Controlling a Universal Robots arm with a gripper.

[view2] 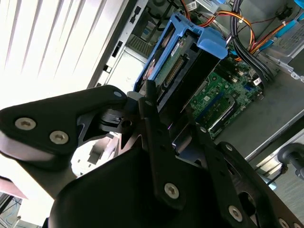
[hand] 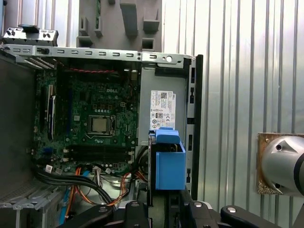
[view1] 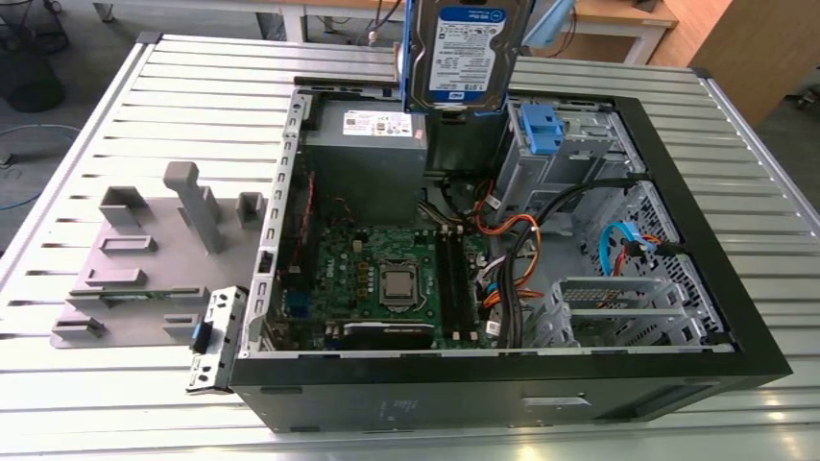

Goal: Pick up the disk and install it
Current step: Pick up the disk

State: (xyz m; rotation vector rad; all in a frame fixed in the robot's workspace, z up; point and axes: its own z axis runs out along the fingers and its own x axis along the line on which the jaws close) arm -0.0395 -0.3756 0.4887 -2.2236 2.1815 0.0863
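The claw [view2: 170, 111] is clamped on the disk [view2: 176, 61], its two dark fingers [view2: 159, 142] pressing against opposite sides of the blue-framed drive, which juts out beyond the fingertips toward the open computer case [view1: 666, 365] below. In the exterior view the disk [view1: 459, 56] hangs upright on edge above the case's side nearest the table's far edge, label facing the camera, clear of the parts beneath it. In the first wrist view the claw [hand: 164, 206] points straight down into the case, with the disk's blue frame [hand: 168, 161] seen end-on just beside the grey power supply [hand: 161, 111] and its white sticker. Beneath lie the green motherboard [view1: 384, 279] with its processor socket [view1: 397, 283], and a tangle of black, orange and blue cables [view1: 519, 240] running between the board and the metal drive cage [view1: 564, 144], which carries a blue bracket [view1: 541, 123] at the case's corner on the exterior view's right. The case rests in the middle of a ribbed metal table [view1: 736, 182]; a grey plastic holder [view1: 154, 250] with upright posts stands near the table's edge on the exterior view's left, well apart from the claw.
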